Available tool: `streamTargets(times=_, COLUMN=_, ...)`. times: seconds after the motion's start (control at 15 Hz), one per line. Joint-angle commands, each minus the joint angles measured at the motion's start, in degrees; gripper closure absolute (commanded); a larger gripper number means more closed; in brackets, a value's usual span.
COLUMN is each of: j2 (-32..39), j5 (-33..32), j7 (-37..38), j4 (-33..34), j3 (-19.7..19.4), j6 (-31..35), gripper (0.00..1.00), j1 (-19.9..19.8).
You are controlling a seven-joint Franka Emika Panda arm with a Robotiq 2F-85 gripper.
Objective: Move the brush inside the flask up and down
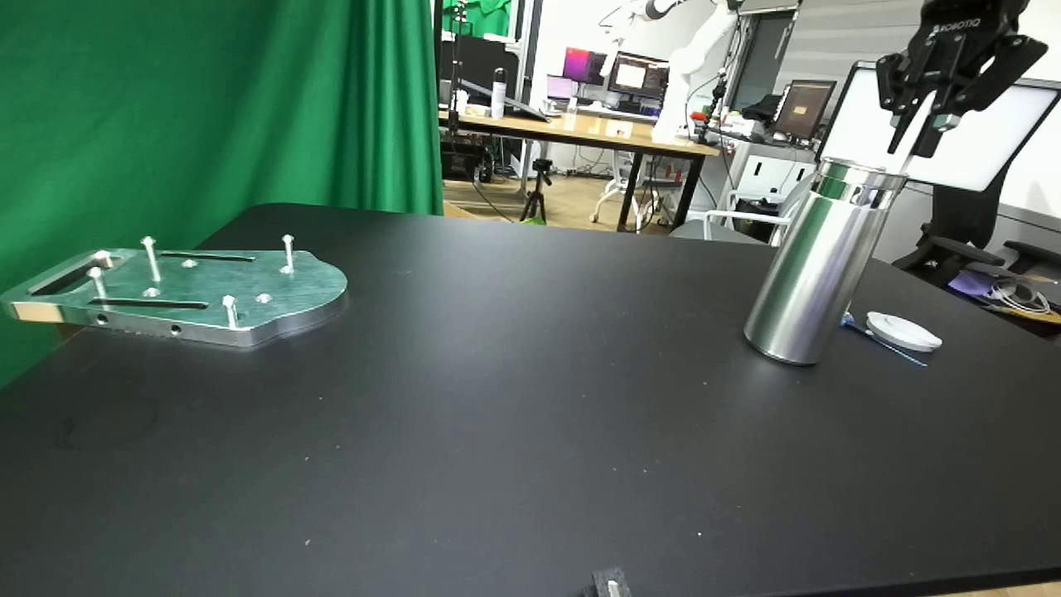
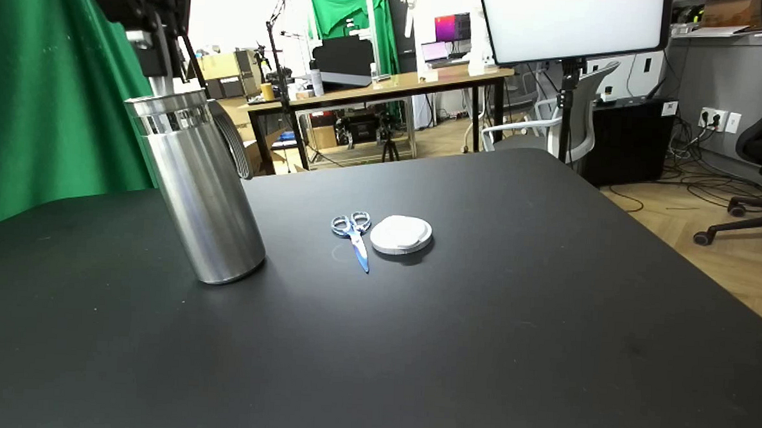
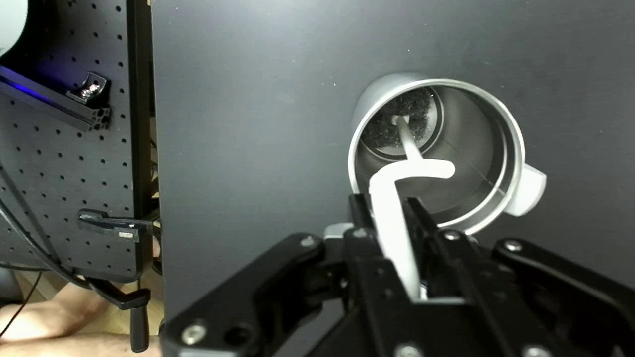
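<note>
Clamping white bent-rod brush (image 3: 409, 168), plastic-looking, in black two-finger metal pincer (image 3: 386, 202). Running its long axis down from pincer into silver cylindrical metal flask (image 2: 199, 190) just below, showing dark bristles (image 3: 416, 109) low inside. Likely needing strokes straight along that axis. Working over flat black tabletop (image 2: 479, 321), with round white disc (image 2: 398, 235) and blue-and-silver metal scissors (image 2: 359, 246) low off pincer's side. Seeing wood-topped bench (image 1: 530, 127), green fabric curtain (image 1: 249, 116) farther out.

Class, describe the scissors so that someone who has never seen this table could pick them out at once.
Start from the black table and find the tall silvery flask standing on it. In an exterior view, the scissors lie to the flask's right, between it and a round white disc. Their two looped handles and slim, partly blue blades set them apart from the disc.
</note>
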Motion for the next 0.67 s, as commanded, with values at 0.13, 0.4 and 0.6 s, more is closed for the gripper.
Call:
streamTargets(times=0.13, j2=0.42, j5=1.02, j7=-0.74, j4=1.52, j3=-1.19, j6=-2.08, gripper=0.96, j1=1.13)
streamTargets(times=0.4, j2=-1.70, j5=1.02, j7=-2.73, j4=1.36, j3=-1.07, j6=-3.83, gripper=0.96, j1=1.42)
streamTargets(times=0.6, j2=-4.16, j5=0.13, j7=-2.92, j4=1.44, j3=-0.80, j6=-4.66, gripper=0.96, j1=1.56)
